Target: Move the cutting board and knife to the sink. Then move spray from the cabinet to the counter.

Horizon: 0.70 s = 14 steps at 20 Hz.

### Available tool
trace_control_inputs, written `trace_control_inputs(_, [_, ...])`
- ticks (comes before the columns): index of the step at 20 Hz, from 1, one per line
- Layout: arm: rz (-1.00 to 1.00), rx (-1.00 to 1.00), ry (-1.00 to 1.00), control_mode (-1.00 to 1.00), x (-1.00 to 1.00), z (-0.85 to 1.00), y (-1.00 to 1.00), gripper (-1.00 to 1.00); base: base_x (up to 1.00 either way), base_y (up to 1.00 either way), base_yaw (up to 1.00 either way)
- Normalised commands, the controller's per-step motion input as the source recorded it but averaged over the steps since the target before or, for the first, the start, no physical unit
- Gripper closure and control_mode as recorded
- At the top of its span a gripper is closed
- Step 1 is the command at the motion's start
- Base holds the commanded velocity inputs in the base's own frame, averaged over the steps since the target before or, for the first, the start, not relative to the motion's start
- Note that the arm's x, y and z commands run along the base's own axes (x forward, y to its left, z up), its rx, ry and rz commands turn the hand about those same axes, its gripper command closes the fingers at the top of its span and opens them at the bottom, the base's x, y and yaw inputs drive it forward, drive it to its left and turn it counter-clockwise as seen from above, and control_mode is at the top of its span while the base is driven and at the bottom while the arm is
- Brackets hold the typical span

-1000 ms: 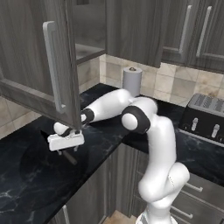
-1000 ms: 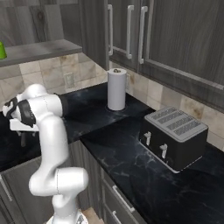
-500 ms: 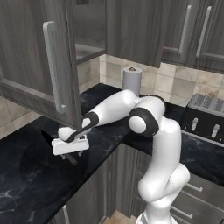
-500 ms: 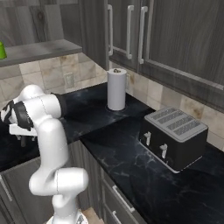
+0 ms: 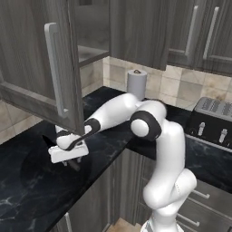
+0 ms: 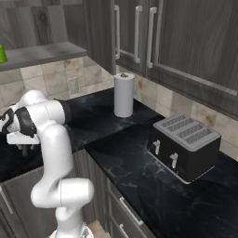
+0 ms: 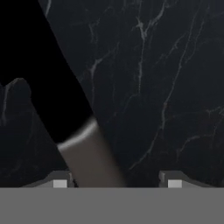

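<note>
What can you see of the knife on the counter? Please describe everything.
The knife lies flat on the black marble-look counter. In the hand view its wide black blade runs toward the upper left and meets a smooth grey handle, which reaches down between the fingertips of the end effector, closer to the left fingertip. Whether the fingertips touch the handle cannot be told.

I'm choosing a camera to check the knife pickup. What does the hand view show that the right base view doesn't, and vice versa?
Hand view: the knife, black blade and grey handle, lying on the counter between the open claw tips. Right base view: the green spray on the cabinet shelf, a paper towel roll, a toaster. Both: the black marble counter.
</note>
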Motion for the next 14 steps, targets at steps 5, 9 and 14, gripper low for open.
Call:
trace_control_inputs(5, [-0.04,-0.09,0.00,-1.00,-0.02,-0.63,-0.11,1.00,0.00,0.00,0.00])
trace_control_inputs(9, [-0.04,-0.02,0.00,-1.00,0.00,-0.39,-0.29,1.00,0.00,0.00,0.00])
trace_control_inputs(14, [-0.07,0.00,0.00,-1.00,0.00,-0.02,-0.51,1.00,0.00,0.00,0.00])
